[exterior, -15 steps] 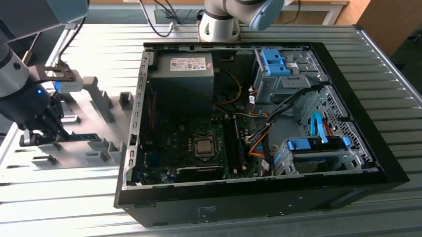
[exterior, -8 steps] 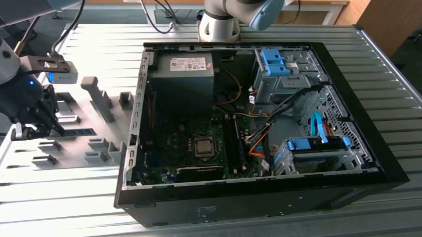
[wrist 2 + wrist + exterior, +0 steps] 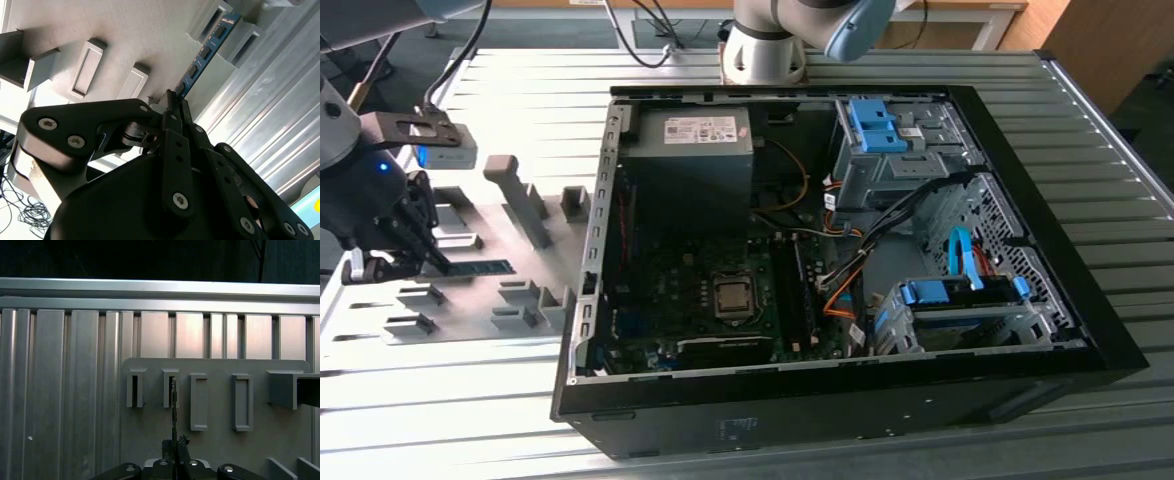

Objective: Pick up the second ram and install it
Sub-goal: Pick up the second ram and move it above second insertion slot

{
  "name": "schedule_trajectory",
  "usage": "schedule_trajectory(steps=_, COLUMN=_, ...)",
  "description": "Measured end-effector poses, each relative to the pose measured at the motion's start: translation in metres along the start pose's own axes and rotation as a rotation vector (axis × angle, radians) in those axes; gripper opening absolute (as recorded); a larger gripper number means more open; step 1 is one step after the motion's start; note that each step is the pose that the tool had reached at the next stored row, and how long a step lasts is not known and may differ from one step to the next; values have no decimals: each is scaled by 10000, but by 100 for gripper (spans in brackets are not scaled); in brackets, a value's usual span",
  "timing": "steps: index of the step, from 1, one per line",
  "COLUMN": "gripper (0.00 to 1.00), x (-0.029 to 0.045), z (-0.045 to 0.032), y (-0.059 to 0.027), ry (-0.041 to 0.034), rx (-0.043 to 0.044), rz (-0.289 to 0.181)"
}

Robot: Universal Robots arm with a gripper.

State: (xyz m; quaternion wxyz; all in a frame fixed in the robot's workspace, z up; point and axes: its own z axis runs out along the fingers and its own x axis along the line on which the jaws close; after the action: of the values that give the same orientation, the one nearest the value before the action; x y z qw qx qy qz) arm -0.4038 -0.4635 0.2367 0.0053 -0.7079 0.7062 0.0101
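Observation:
The second ram [image 3: 478, 267] is a thin blue-green stick with black chips, held in my gripper above the grey holder plate [image 3: 480, 305] at the exterior view's left, outside the computer case. My gripper [image 3: 432, 262] is at its near end. In the second wrist view the black fingers [image 3: 176, 145] come together on the end of the second ram [image 3: 202, 57], and its far end sits between two grey holder blocks [image 3: 243, 39]. In the first wrist view the second ram [image 3: 173, 407] shows edge-on, running from my gripper [image 3: 175, 445] up to a slotted block [image 3: 170, 387].
The open black computer case [image 3: 987, 400] lies on the slatted metal table [image 3: 467, 420], with long black memory slots [image 3: 790, 290] beside the processor socket [image 3: 734, 297]. Cables and blue drive cages [image 3: 958, 300] crowd the case's right side. Several upright grey blocks [image 3: 520, 200] stand on the holder plate.

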Motion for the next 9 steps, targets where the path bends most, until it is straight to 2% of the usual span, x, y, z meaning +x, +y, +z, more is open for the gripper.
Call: schedule_trajectory(steps=9, gripper=14, x=-2, z=-67, y=0, ry=-3, rx=2, rz=0)
